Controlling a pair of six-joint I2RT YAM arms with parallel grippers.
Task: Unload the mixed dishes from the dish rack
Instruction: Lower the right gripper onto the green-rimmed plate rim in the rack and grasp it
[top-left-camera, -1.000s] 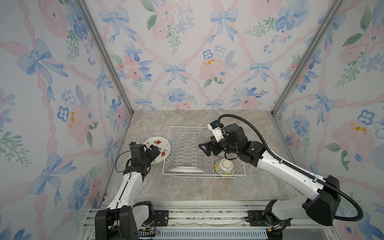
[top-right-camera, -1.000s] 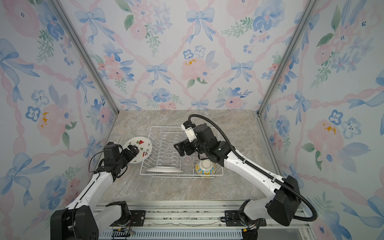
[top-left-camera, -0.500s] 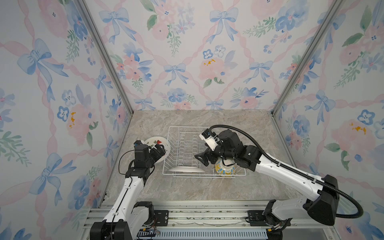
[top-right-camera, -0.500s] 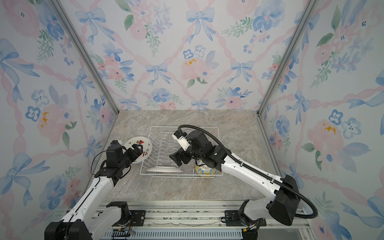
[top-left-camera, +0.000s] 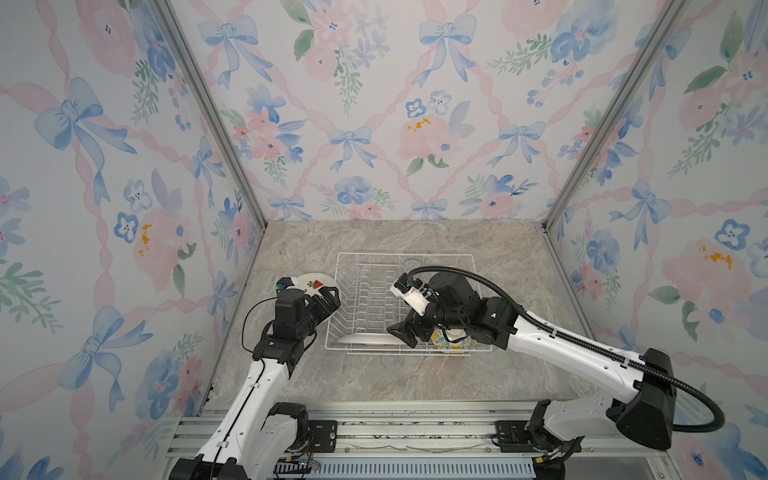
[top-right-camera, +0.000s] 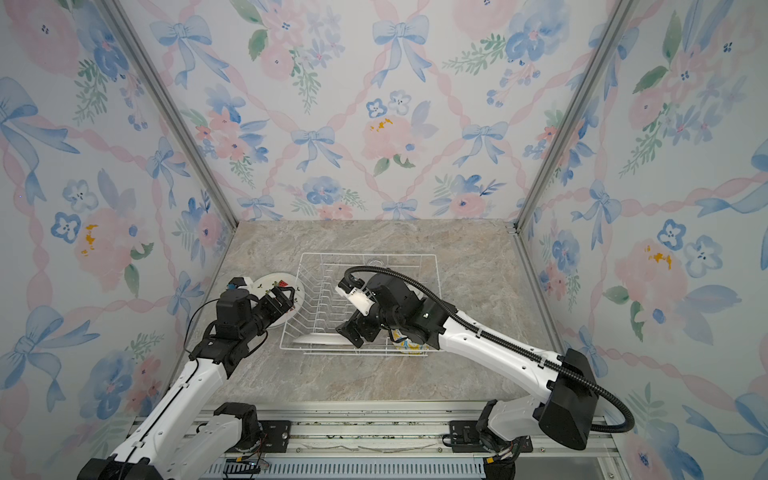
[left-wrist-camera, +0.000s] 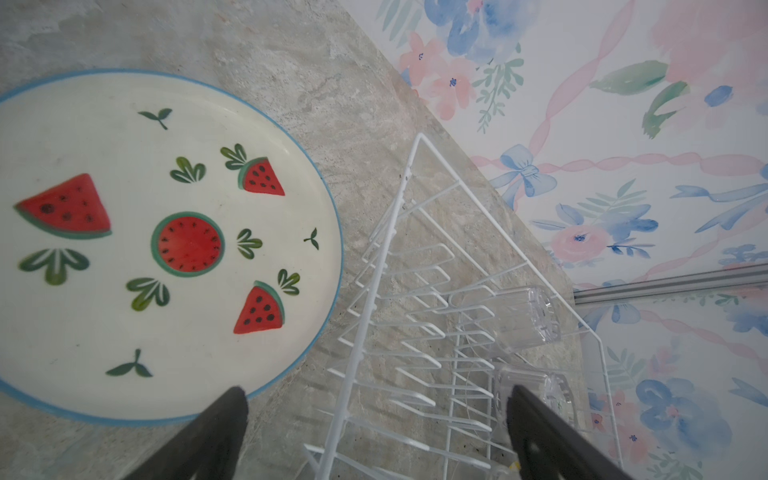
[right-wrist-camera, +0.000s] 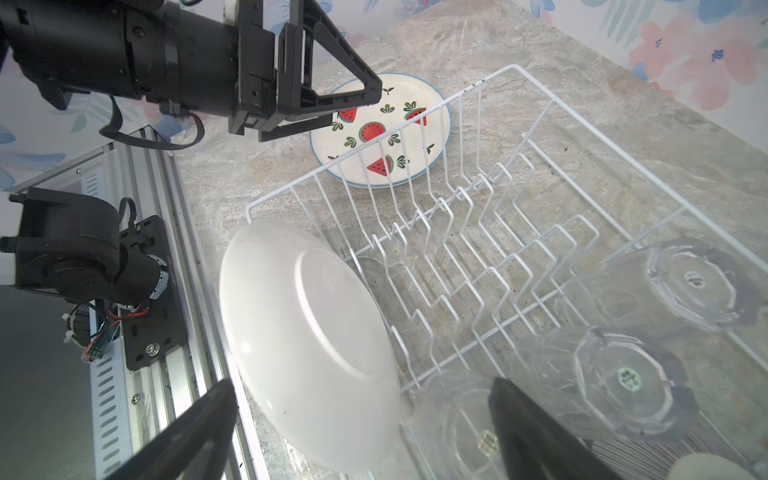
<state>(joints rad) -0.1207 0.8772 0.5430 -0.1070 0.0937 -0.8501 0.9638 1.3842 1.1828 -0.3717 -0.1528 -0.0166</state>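
While one plate is already out, most is left: grey marbled desk (top-left-camera: 374, 374); white wire dish rack (top-left-camera: 405, 254) on it, holding a plain glossy white plate (right-wrist-camera: 307, 316) leaning on the prongs, a yellow-blue patterned bowl (top-left-camera: 451, 338) and three upturned faceted clear glasses (right-wrist-camera: 623, 374); blue-rimmed watermelon-print plate (left-wrist-camera: 166, 245) flat beside the rack. Left claw (left-wrist-camera: 374, 392) and right claw (right-wrist-camera: 361, 384): both spread, empty.

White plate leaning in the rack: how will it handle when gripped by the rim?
Likely rigid and breakable: the white plate looks like glazed ceramic. Its smooth underside suggests a slippery pinch. It stands tilted in the dish rack, not locked upright, so a nudge may tip it flat or knock it toward the glass beside it.
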